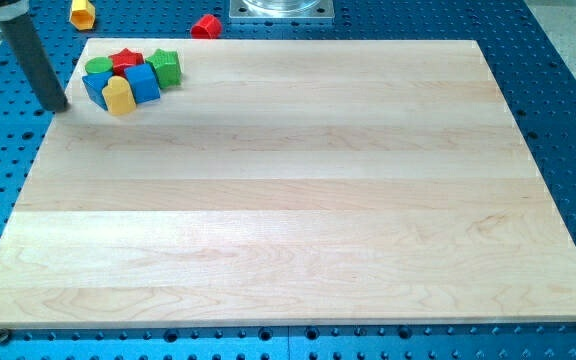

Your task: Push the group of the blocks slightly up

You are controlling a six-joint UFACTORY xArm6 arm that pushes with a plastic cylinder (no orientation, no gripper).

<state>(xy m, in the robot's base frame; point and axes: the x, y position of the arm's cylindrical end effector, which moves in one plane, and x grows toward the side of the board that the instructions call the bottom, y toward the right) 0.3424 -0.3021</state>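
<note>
A tight group of blocks sits near the board's top left corner: a green block (99, 67) at the left, a red star-shaped block (126, 59), a green block (165, 66) at the right, a blue block (142, 83), a second blue block (94, 90) at the lower left, and a yellow block (118, 96) at the bottom. My tip (57, 107) rests at the board's left edge, just to the left of the group and level with its lower side, apart from the blocks.
The wooden board (288, 200) lies on a blue perforated table. Off the board along the view's top are a yellow block (82, 12), a red block (205, 25) and the arm's metal base (282, 8).
</note>
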